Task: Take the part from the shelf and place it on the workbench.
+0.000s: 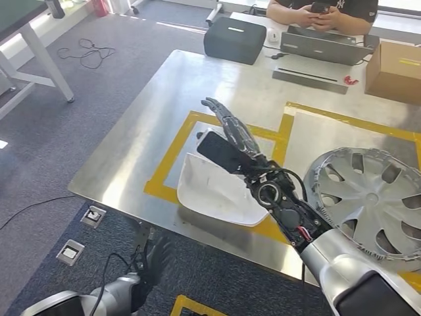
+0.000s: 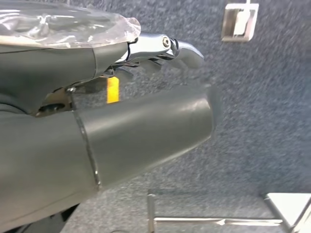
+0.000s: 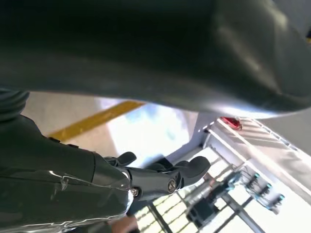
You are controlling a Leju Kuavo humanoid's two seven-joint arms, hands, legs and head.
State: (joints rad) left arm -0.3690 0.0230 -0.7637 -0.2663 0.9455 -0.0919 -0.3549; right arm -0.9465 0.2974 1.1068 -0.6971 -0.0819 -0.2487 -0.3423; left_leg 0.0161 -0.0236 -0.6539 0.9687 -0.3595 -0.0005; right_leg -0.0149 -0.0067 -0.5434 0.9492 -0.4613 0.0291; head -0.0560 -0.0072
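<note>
The white curved part [image 1: 211,192] lies on the steel workbench [image 1: 148,118], inside a rectangle of yellow tape [image 1: 171,155] near the front edge. My right hand [image 1: 232,135] hovers just over the part's far side with its fingers stretched out flat and holds nothing. In the right wrist view the fingers [image 3: 161,175] reach out over the bench top and a strip of yellow tape [image 3: 95,119]. My left hand [image 1: 152,261] hangs low beside the bench's front edge, empty, over the carpet. Its fingers [image 2: 172,48] lie loosely apart in the left wrist view.
A silver wheel cover [image 1: 370,197] lies on the bench right of my forearm. At the far end are a black case [image 1: 234,38], a laptop [image 1: 322,47], a cardboard box [image 1: 395,69] and a seated person [image 1: 322,12]. Floor sockets [image 1: 93,216] sit below the front edge.
</note>
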